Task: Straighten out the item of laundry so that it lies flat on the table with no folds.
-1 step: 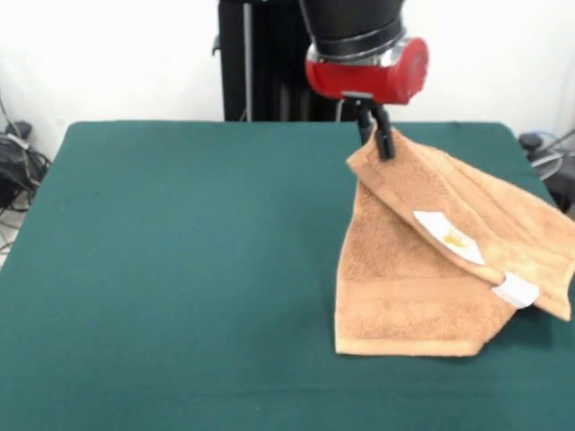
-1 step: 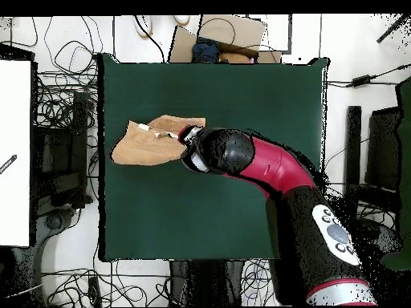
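The orange-tan towel (image 1: 422, 269) lies folded over on the dark green table (image 1: 180, 269), at the right in the front view. One corner is lifted, and my gripper (image 1: 381, 139) is shut on it, holding it above the table. A folded flap with white tags (image 1: 449, 235) drapes diagonally over the lower layer. From overhead, the towel (image 2: 148, 144) shows at the table's (image 2: 241, 104) left part, and the arm's head covers the gripper and the held corner.
The red and black arm (image 2: 273, 172) reaches across the table from the bottom right of the overhead view. Cables and equipment (image 2: 60, 120) lie beyond the table's edges. A cardboard box (image 2: 225, 40) sits past the far edge.
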`<state>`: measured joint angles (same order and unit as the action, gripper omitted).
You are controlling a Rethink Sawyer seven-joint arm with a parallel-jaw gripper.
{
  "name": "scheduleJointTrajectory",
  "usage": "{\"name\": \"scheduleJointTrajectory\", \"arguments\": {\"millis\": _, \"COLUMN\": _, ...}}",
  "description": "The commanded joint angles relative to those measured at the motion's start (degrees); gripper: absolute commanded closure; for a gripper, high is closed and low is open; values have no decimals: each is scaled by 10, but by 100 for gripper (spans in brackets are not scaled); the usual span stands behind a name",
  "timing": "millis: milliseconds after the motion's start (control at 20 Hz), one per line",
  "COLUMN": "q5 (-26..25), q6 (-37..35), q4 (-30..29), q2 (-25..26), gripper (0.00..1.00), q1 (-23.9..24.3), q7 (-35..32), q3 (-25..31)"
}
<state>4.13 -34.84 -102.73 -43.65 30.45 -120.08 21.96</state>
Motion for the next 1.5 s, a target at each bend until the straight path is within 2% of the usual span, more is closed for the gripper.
{"name": "scheduleJointTrajectory", "arguments": {"millis": 50, "q5": -63, "q6": 13, "q4": -29, "q2": 48, "gripper": 100, "q1": 39, "q7": 117, "q3": 79}}
{"name": "scheduleJointTrajectory", "arguments": {"millis": 400, "q5": -92, "q6": -12, "q4": -28, "q2": 51, "gripper": 100, "q1": 78, "q7": 117, "q3": 113}}
{"name": "scheduleJointTrajectory", "arguments": {"millis": 850, "q5": -129, "q6": -90, "q4": 29, "q2": 77, "gripper": 100, "q1": 127, "q7": 152, "q3": 140}}
{"name": "scheduleJointTrajectory", "arguments": {"millis": 1100, "q5": -141, "q6": -111, "q4": 26, "q2": 75, "gripper": 100, "q1": 153, "q7": 154, "q3": 159}}
{"name": "scheduleJointTrajectory", "arguments": {"millis": 1500, "q5": -176, "q6": -159, "q4": 55, "q2": 88, "gripper": 100, "q1": 214, "q7": 205, "q3": 184}}
